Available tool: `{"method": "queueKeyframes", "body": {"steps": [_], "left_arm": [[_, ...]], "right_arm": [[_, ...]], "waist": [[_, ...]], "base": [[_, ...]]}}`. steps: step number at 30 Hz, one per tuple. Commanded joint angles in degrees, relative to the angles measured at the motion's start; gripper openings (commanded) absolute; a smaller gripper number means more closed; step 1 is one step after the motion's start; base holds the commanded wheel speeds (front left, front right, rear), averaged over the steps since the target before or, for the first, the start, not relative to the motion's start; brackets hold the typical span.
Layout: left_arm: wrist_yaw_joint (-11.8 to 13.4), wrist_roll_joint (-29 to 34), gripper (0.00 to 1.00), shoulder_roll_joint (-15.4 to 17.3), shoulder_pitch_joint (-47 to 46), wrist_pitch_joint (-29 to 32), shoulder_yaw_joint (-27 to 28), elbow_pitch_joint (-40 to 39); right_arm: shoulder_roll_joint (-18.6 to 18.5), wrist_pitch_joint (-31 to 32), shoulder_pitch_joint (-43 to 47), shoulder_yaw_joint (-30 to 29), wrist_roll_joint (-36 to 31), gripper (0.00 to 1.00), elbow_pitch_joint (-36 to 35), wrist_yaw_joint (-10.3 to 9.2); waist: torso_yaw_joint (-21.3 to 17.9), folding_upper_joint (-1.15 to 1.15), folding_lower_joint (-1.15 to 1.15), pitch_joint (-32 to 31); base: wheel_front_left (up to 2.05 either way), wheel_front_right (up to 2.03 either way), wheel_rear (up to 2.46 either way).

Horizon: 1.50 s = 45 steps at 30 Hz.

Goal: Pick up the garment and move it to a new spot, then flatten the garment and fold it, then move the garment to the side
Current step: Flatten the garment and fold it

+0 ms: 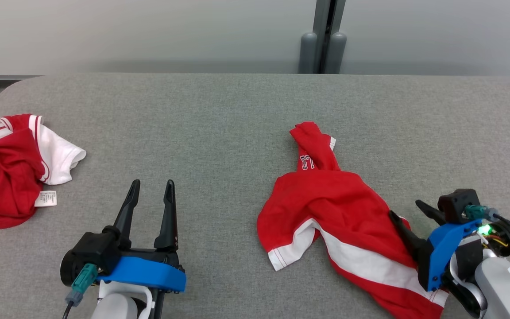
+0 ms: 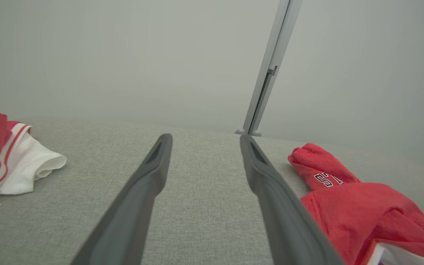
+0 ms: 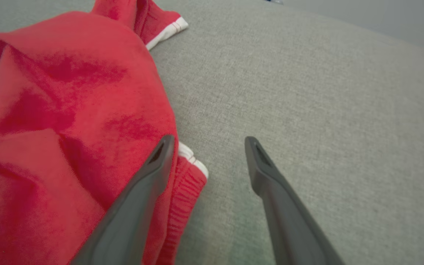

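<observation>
Garment, red with a white band, lies crumpled on the grey table, right of centre in the head view. Its long axis is diagonal: the narrow end, with a white-outlined print, points to the upper middle of the frame, and the broad banded end reaches the bottom edge at lower right. Right gripper is at lower right, at the garment's right edge. Its jaws are spread and hold nothing. In the right wrist view one finger overlaps the ribbed hem and the other is over bare table; whether the first touches the cloth I cannot tell. Left gripper, lower left, has its jaws wide and empty, fingers pointing up-frame over bare table, well apart from the garment. A second red-and-white garment with a white label is bunched at the left edge.
</observation>
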Motion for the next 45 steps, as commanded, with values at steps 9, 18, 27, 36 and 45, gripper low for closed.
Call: {"method": "queueKeyframes", "body": {"steps": [9,18,27,36,45], "left_arm": [[-0.1,-0.6,1.0,0.0,-0.2,-0.1,-0.2,0.1],[-0.1,-0.6,1.0,0.0,-0.7,-0.1,-0.5,0.1],[-0.1,-0.5,1.0,0.0,-1.1,-0.1,-0.8,0.4],[-0.1,0.3,1.0,0.0,-0.2,-0.1,0.2,-0.1],[-0.1,2.0,1.0,0.0,0.4,-0.1,2.0,-1.2]], "right_arm": [[-0.7,5.0,-0.2,8.3,3.8,0.48,6.3,0.02],[-2.2,-2.9,-9.8,3.8,4.4,0.0,8.5,0.0],[2.3,-9.9,-19.3,-2.6,0.2,1.0,23.3,0.0],[4.6,-19.5,-22.3,-5.5,-1.4,1.0,28.0,0.0],[7.3,-20.0,-11.8,-14.7,-4.5,1.0,6.3,0.01]], "waist": [[1.3,0.0,0.0,0.2],[1.9,0.0,0.0,0.3],[2.7,0.0,0.0,0.4],[0.2,0.0,0.0,-0.1],[-3.4,0.0,0.0,-0.5]], "base": [[0.0,0.0,0.0],[0.0,0.0,0.0],[0.0,0.0,0.0],[0.0,0.0,0.0],[0.0,0.0,0.0]]}}
